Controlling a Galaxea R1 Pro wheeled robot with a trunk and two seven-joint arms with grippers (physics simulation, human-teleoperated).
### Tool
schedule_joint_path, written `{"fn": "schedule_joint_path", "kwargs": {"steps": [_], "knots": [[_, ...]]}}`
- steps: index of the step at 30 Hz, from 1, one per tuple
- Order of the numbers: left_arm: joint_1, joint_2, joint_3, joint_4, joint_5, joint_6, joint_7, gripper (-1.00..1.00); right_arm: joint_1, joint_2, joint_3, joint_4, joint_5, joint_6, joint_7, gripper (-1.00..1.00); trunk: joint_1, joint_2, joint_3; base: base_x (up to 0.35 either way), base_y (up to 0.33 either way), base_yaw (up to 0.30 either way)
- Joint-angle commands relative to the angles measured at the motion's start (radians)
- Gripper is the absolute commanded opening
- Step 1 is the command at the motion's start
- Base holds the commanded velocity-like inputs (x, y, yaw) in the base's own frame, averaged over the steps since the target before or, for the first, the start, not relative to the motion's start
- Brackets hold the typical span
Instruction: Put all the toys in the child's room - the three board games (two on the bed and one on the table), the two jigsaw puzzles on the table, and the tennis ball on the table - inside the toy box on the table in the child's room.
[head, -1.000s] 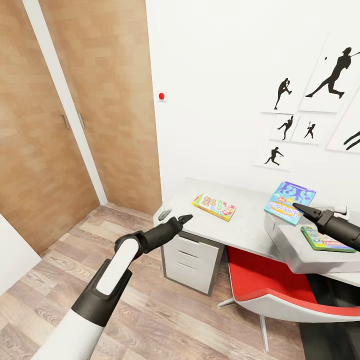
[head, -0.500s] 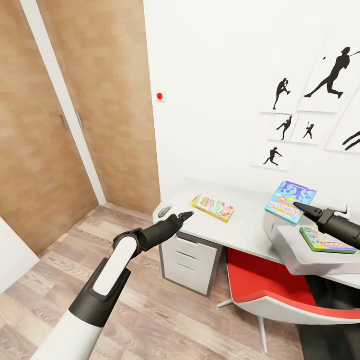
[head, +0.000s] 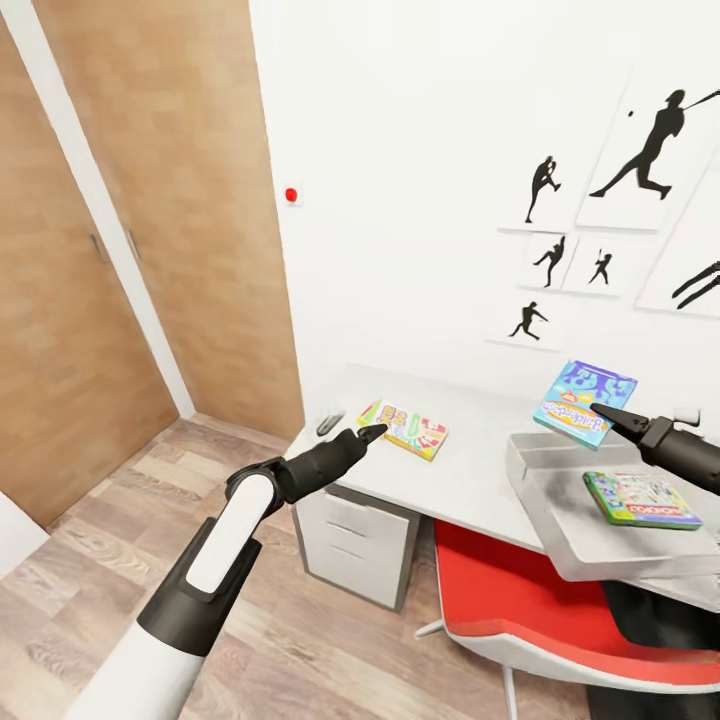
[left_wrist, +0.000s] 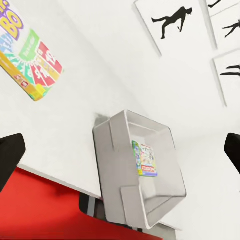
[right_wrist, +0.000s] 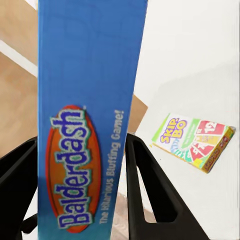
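My right gripper (head: 606, 413) is shut on the light-blue board game (head: 585, 388), a "Balderdash" box (right_wrist: 85, 100) held on edge above the table (head: 470, 465), by the toy box's far corner. The pale grey toy box (head: 560, 530) stands on the table's right part with the green-edged Monopoly game (head: 640, 498) lying flat inside. The slim yellow-red-green board game (head: 403, 427) lies on the table near its left end. My left gripper (head: 372, 433) hovers just in front of that game, open, its fingers (left_wrist: 10, 155) spread wide and empty.
A red and white chair (head: 520, 600) is tucked under the table below the toy box. White drawers (head: 355, 535) sit under the table's left end. Brown doors (head: 150, 200) fill the left wall. Wood-plank floor (head: 90, 540) lies open to the left.
The whole view has shifted, so the camera has moved; the table and toy box now sit further left and more of the box shows. Both arms keep their poses.
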Motion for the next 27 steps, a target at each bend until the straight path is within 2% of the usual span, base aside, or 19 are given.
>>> {"fn": "schedule_joint_path", "kwargs": {"steps": [1,17,27], "knots": [[-0.001,0.000,0.000,-0.001,0.011,0.002,0.010,1.00,-0.001,0.000,-0.001,0.000,0.002,0.005,0.008,-1.00,0.001,-0.002,-0.002,0.100,-0.095,-0.146],[-0.001,0.000,0.000,-0.001,0.015,0.001,0.009,1.00,0.002,0.003,-0.003,-0.009,0.001,0.005,0.008,-1.00,0.001,-0.002,-0.002,0.021,-0.020,-0.238],[0.000,0.001,0.001,-0.001,0.015,0.000,0.003,1.00,0.006,0.006,-0.003,-0.024,0.001,0.005,0.008,-1.00,0.001,-0.002,-0.002,0.092,-0.052,-0.068]]}}
